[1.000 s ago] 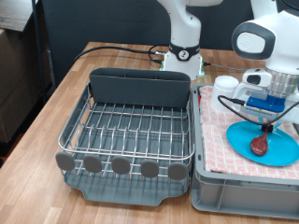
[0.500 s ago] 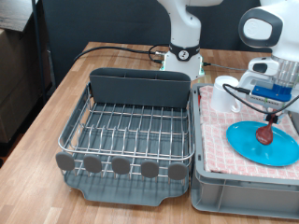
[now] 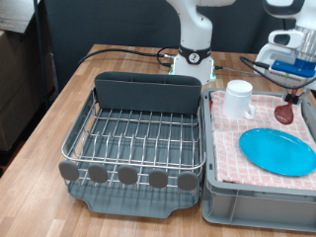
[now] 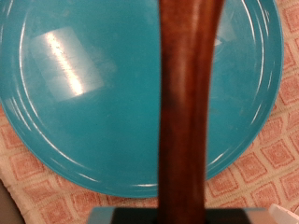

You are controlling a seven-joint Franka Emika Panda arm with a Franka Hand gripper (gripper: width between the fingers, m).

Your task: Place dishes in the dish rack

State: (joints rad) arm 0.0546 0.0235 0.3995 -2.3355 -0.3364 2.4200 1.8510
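Observation:
My gripper (image 3: 294, 92) is at the exterior view's upper right, shut on the reddish-brown wooden spoon (image 3: 284, 111). The spoon hangs bowl-down in the air above the bin. The light-blue plate (image 3: 278, 150) lies flat on the red-checked cloth below it. The white mug (image 3: 238, 98) stands upside down on the cloth, left of the spoon. The silver wire dish rack (image 3: 138, 138), with its dark grey back compartment, stands on the exterior view's left and holds nothing. In the wrist view the spoon's handle (image 4: 192, 103) runs across the plate (image 4: 84, 93).
The grey bin (image 3: 227, 193) with the red-checked cloth (image 3: 229, 138) sits against the rack's right side. The robot base (image 3: 195, 59) and black cables are behind the rack. The wooden table (image 3: 39, 168) is bare left of the rack.
The gripper has risen and moved up and to the exterior view's right, lifting the spoon off the plate. The plate now lies bare.

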